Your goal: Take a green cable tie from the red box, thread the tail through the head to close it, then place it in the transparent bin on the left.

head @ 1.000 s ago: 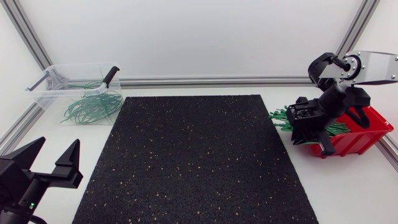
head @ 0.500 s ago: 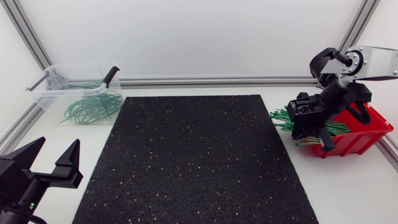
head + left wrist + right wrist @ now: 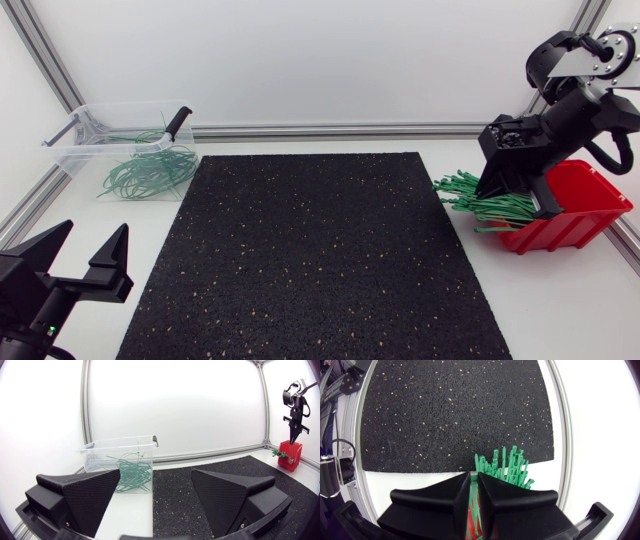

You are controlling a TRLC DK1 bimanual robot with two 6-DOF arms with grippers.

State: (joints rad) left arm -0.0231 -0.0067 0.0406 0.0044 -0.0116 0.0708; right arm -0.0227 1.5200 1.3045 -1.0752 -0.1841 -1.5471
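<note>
One step in at best — your right gripper (image 3: 474, 478) above red box (image 3: 582, 200), fingers together, apparently pinching green cable tie (image 3: 473, 506). Left gripper (image 3: 155, 473) fingers wide apart. Threading, transparent bin (image 3: 75, 150) drop — left.

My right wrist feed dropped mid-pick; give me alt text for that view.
The right end effector, fingers nearly together, hangs over green cable ties fanning out of the red box; whether it pinches one is unclear. Beyond lies the black mat on the white table.
</note>
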